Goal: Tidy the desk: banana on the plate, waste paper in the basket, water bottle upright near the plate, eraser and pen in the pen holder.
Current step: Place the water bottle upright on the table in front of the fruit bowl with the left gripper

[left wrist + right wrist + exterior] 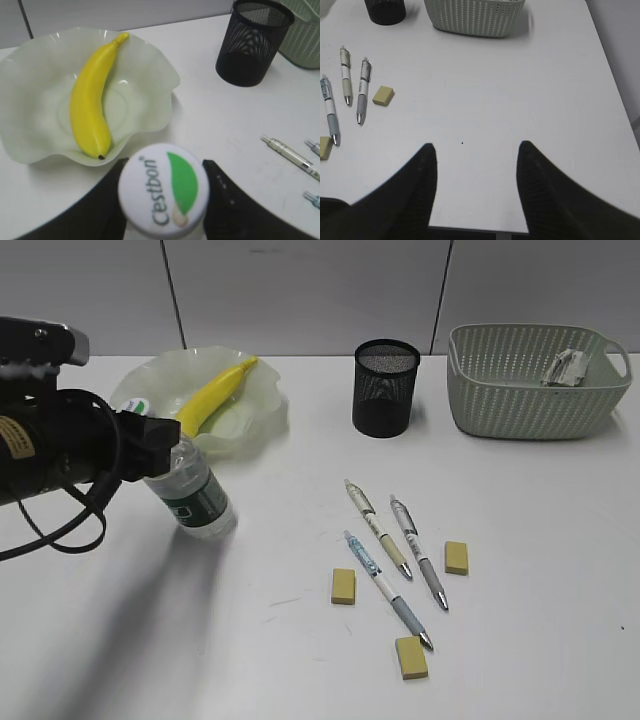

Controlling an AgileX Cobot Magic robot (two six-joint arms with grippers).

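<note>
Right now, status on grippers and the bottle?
Left gripper shut on bottle, near the plate. Right gripper open, empty. Banana plated; pens, erasers still out.

One readable text — "C'estbon" — on the water bottle's cap (164,189).

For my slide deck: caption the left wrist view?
Left tool grips the water bottle beside the plate holding the banana.

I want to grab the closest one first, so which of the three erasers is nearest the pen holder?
The right-hand eraser, beside the grey pen. The other two lie lower, farther from the pen holder.
</note>
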